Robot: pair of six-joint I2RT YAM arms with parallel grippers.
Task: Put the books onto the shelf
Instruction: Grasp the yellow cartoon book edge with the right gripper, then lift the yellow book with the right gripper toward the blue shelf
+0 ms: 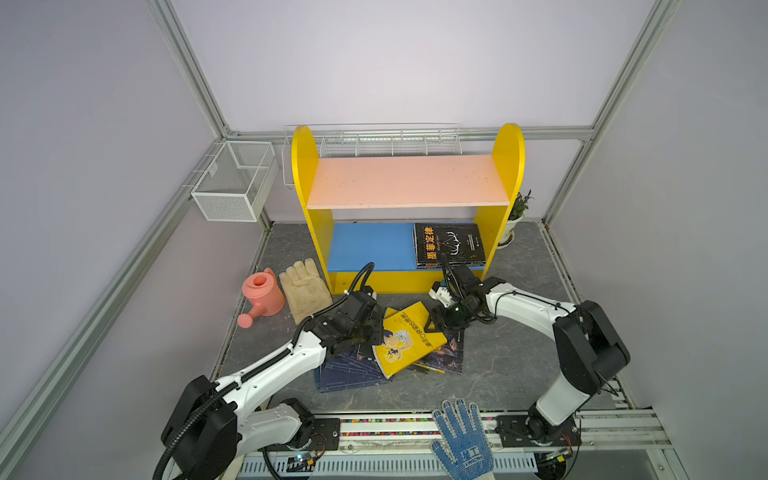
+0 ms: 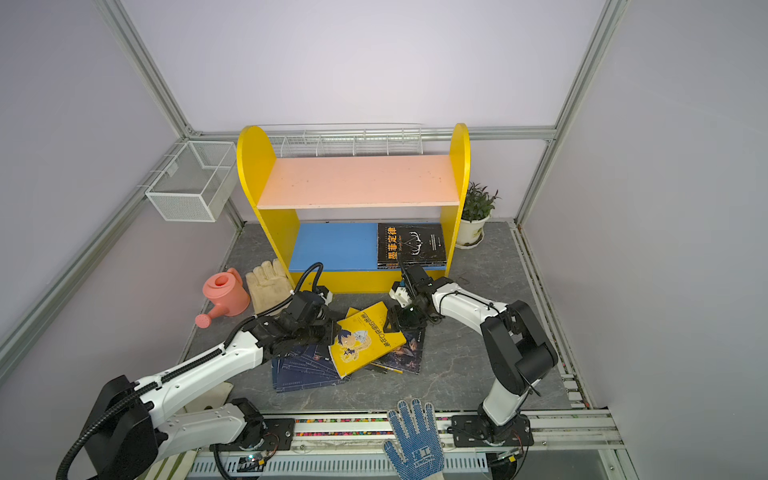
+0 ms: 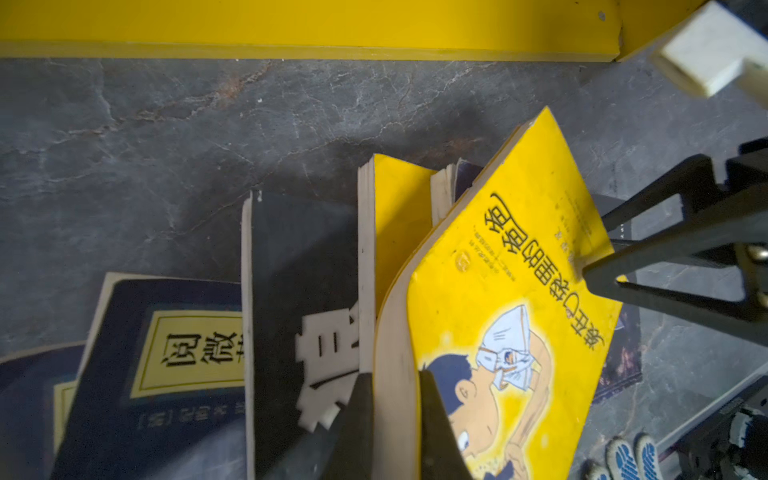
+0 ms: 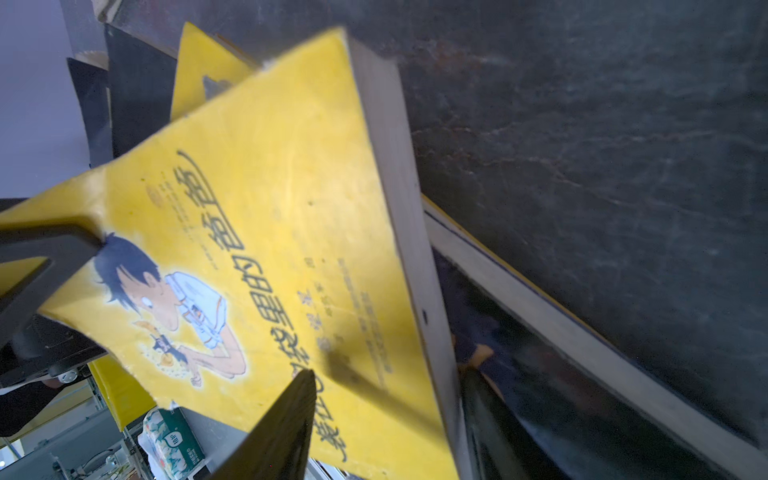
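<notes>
Left fingers clamped tight on the yellow book at its page edge, their roots cut off. Right fingers spread partway, astride its opposite edge; contact unclear. Book tilted, cartoon cover up, atop navy books half hidden under the left arm, just before the shelf.

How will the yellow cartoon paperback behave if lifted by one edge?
Likely floppy: the yellow paperback bows where the left tool pinches its edge. Probably light, being thin. It may slide off the dark books beneath, since it lies tilted across them.
</notes>
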